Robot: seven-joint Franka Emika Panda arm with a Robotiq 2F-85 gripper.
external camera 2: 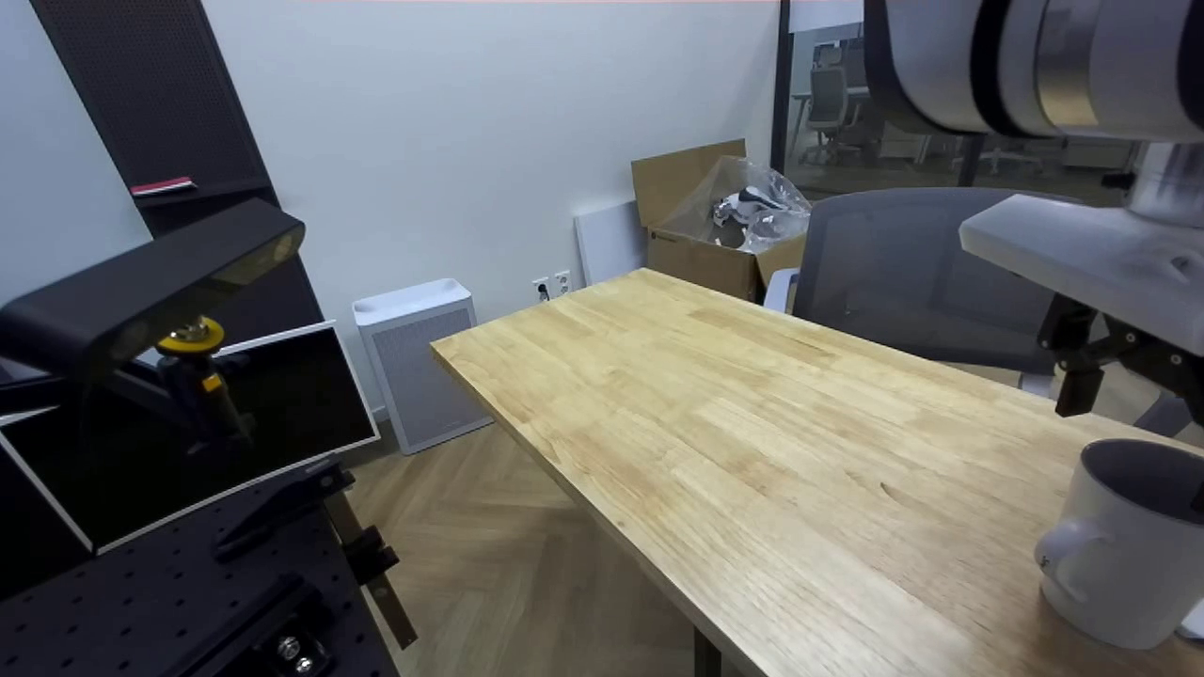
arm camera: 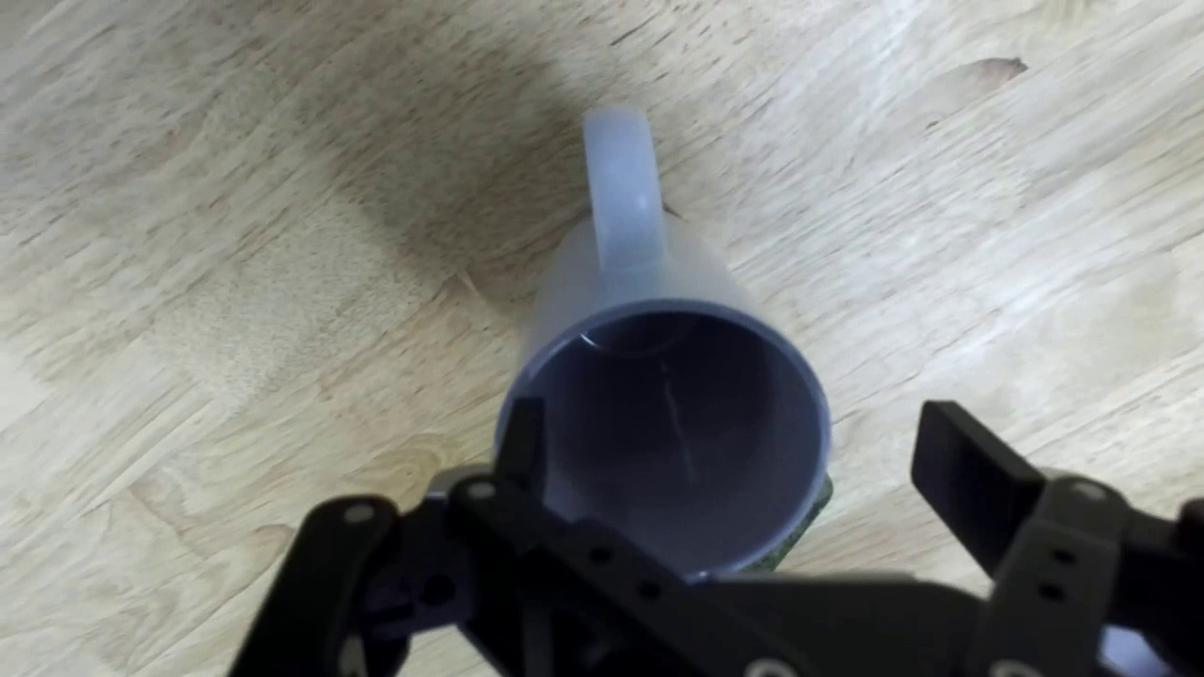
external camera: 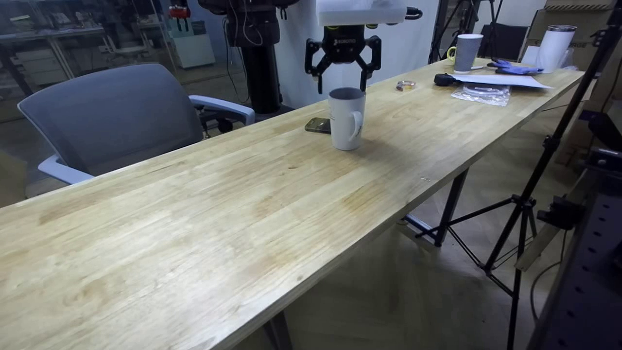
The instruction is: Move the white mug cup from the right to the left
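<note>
The white mug cup [external camera: 346,127] stands upright on the wooden table, its handle toward the camera in this exterior view. It also shows at the right edge of an exterior view [external camera 2: 1124,574], partly cut off. In the wrist view I look down into its dark inside [arm camera: 663,395], with the handle at the top. My gripper [external camera: 341,85] is open and empty, just above the mug's rim. In the wrist view my gripper [arm camera: 743,461] has its left finger overlapping the mug's left rim and its right finger apart from the mug. Whether the left finger touches cannot be told.
A flat dark phone-like object [external camera: 318,125] lies beside the mug, partly hidden by it. A tape roll [external camera: 406,85], paper [external camera: 503,80], blue gloves [external camera: 516,68], a grey cup [external camera: 467,53] and a white tumbler [external camera: 555,49] are farther along. A chair [external camera: 114,116] stands by the table edge.
</note>
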